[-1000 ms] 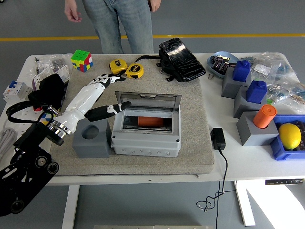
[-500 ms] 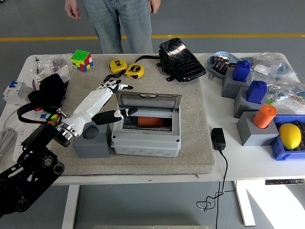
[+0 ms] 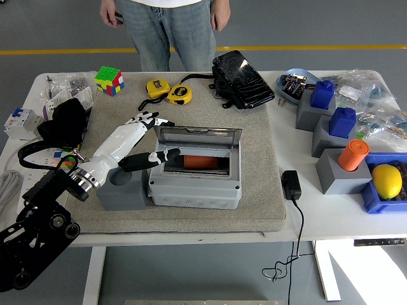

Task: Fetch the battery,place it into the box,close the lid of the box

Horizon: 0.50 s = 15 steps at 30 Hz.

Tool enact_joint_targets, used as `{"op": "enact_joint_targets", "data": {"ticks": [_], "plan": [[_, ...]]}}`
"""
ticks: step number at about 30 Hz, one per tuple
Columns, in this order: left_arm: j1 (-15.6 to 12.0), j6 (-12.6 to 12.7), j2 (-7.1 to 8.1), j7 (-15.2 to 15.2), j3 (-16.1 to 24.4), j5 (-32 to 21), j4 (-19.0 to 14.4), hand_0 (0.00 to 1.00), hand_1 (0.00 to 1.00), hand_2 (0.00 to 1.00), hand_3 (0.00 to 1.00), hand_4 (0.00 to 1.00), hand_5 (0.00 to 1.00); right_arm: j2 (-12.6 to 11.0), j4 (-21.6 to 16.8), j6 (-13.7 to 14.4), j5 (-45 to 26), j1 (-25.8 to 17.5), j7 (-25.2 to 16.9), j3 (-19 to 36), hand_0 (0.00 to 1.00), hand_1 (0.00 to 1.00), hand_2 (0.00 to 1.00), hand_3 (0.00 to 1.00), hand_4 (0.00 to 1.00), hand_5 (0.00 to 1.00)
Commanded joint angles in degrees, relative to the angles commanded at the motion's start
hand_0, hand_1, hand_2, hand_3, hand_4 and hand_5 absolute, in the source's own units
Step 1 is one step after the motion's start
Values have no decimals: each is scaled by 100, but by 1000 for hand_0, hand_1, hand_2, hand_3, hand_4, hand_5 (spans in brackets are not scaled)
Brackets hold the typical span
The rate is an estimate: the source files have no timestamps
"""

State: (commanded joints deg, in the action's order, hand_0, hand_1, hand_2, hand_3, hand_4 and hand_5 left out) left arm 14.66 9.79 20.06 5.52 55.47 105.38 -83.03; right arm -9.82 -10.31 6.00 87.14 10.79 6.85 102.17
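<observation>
A grey plastic box (image 3: pixel 196 184) stands on the grey mat (image 3: pixel 254 197) in the middle. Its lid (image 3: pixel 198 135) stands open at the back. An orange battery (image 3: pixel 202 162) lies inside the box. My left hand (image 3: pixel 147 136) reaches in from the left, fingers spread and empty. Its thumb (image 3: pixel 156 157) lies over the box's left rim and its fingers point at the lid's left corner. A grey block with a round empty socket (image 3: pixel 121 185) stands against the box's left side, under my forearm. My right arm is out of view.
A person in jeans (image 3: pixel 166 32) stands at the far side, hands hanging. A Rubik's cube (image 3: pixel 108 80), yellow tape measures (image 3: pixel 169 91) and a black pouch (image 3: pixel 241 79) lie at the back of the mat. Grey blocks with blue and orange pieces (image 3: pixel 337 136), a lemon (image 3: pixel 386 180) and a charger (image 3: pixel 291 185) are right.
My left hand swung forward toward the lid, then drew back slightly left; the thumb stays over the box's left rim. The person shifted to the right. The lid has tipped slightly forward.
</observation>
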Motion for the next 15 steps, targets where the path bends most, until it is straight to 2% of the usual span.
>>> {"op": "enact_joint_targets", "data": {"ticks": [8,15], "plan": [[-251,10,116,-7,14,-29,-169,998,944,831,774,998,998,-15,0,5,-19,-12,0,-32,850,795,773,836,998,998],[-364,9,194,-12,-30,-58,-210,998,944,830,773,998,998,-43,0,25,-42,-26,6,-62,851,794,773,835,998,998]]}}
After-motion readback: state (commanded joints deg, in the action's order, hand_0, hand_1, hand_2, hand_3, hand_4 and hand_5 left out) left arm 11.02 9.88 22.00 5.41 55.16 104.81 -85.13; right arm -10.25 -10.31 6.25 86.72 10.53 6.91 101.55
